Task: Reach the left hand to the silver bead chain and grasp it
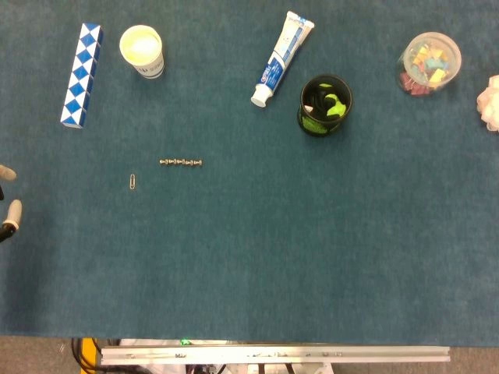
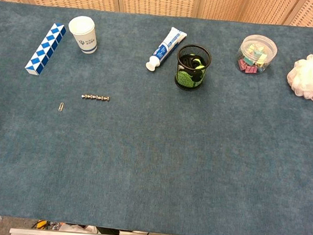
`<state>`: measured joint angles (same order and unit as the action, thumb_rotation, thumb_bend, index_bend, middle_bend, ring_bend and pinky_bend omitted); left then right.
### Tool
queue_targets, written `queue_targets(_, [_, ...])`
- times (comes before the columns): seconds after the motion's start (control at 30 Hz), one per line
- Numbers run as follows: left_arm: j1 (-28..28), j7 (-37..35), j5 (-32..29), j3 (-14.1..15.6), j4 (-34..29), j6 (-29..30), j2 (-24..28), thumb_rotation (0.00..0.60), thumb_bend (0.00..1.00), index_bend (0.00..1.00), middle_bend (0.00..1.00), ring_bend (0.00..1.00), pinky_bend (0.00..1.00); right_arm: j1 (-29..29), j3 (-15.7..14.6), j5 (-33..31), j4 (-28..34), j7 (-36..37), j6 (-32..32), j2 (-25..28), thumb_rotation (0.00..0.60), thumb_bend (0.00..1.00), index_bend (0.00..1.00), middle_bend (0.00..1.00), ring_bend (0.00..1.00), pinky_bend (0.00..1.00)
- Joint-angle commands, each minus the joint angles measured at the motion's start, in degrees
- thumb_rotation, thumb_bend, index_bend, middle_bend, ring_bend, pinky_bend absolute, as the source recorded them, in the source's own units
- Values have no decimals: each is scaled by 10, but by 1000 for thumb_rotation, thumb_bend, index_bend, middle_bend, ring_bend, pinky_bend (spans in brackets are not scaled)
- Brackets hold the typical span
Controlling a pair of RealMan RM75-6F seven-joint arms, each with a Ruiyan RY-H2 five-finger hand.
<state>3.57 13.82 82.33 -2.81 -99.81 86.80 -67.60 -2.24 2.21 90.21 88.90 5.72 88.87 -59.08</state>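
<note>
Silver bead chain [image 1: 181,162] lies beside a paperclip [image 1: 133,182]; left robot hand [image 1: 8,204] barely visible, state unclear.

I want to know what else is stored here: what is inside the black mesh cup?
The black mesh cup holds bright green and black items; what they are, and anything beneath them, cannot be seen.

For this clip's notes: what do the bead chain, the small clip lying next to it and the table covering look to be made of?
Bead chain: seemingly metal, shiny silver, with bright glints on the rounded beads. Paper clip: probably thin bent metal wire, pale and slightly reflective, though too small to be sure. Table covering: likely felt or short-pile fabric, matte dark teal, with a faintly fuzzy, non-reflective surface.
</note>
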Motion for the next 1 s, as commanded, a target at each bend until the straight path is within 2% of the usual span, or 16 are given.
queue_targets(0.03, [0, -1, 0, 0, 1, -1, 0, 600, 325, 387, 557, 504, 498, 0, 0, 1, 1, -1, 1, 1, 600, 283, 506, 526, 444, 466])
queue_targets(0.37, [4, -8, 10, -3, -4, 0, 9, 600, 324, 387, 559, 505, 498, -4, 13, 15, 12, -10, 23, 16, 600, 283, 506, 526, 444, 466])
queue_targets(0.63, [37, -22, 27, -13, -16, -36, 24, 600, 325, 387, 562, 509, 516, -14, 26, 17, 25, -19, 26, 25, 600, 283, 506, 526, 444, 466])
queue_targets(0.73, [68, -31, 34, -14, -27, -84, 34, 600, 325, 387, 631, 567, 616, -20, 26, 16, 30, -24, 15, 26, 600, 283, 506, 526, 444, 466])
queue_targets(0.83, [100, -22, 36, -21, -29, -125, 35, 600, 325, 387, 715, 676, 777, -23, 27, 16, 33, -27, 11, 25, 600, 282, 506, 526, 444, 466])
queue_targets(0.9, [120, -15, 34, -25, -28, -151, 33, 600, 318, 386, 785, 744, 832, -24, 27, 15, 35, -27, 10, 26, 600, 282, 506, 526, 444, 466])
queue_targets(1.0, [152, 0, 23, -31, -27, -196, 25, 600, 279, 381, 832, 792, 875, -24, 28, 12, 37, -27, 11, 27, 600, 283, 506, 526, 444, 466])
